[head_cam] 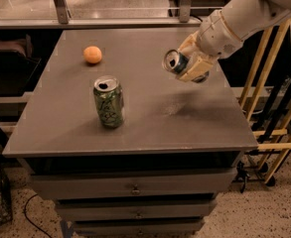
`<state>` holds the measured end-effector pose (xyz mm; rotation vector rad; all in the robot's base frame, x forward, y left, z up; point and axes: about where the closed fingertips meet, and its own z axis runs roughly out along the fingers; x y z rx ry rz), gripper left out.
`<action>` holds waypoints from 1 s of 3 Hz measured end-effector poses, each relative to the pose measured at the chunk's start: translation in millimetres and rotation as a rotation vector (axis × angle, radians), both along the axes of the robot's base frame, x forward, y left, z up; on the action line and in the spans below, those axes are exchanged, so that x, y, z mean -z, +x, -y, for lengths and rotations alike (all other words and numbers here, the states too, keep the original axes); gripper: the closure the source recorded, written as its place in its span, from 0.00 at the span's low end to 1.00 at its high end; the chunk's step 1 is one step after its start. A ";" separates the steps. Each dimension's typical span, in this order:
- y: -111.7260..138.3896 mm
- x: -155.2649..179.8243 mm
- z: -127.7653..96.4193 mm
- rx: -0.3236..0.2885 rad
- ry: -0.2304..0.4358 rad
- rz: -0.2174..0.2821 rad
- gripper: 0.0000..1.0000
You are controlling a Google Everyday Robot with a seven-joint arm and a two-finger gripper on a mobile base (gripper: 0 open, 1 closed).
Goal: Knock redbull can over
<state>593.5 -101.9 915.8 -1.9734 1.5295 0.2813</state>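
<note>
The redbull can (175,62), slim, blue and silver with a silver top, is held in my gripper (190,63) above the right part of the grey table (150,113). The can is tilted far over, its open top facing left toward the camera. It is off the table surface; its shadow lies on the table below. The gripper's cream fingers (194,69) are shut around the can's body. My white arm reaches in from the upper right.
A wider green patterned can (108,102) stands upright at the table's front left. An orange ball (92,54) lies at the back left. Wooden racks (269,108) stand right of the table. Drawers (135,187) sit below the tabletop.
</note>
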 end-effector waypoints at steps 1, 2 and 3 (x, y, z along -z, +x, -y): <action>-10.2 12.4 -11.4 -0.076 -0.205 0.049 1.00; -25.3 37.0 -12.5 -0.165 -0.443 0.083 1.00; -41.0 61.4 -9.5 -0.254 -0.602 0.073 1.00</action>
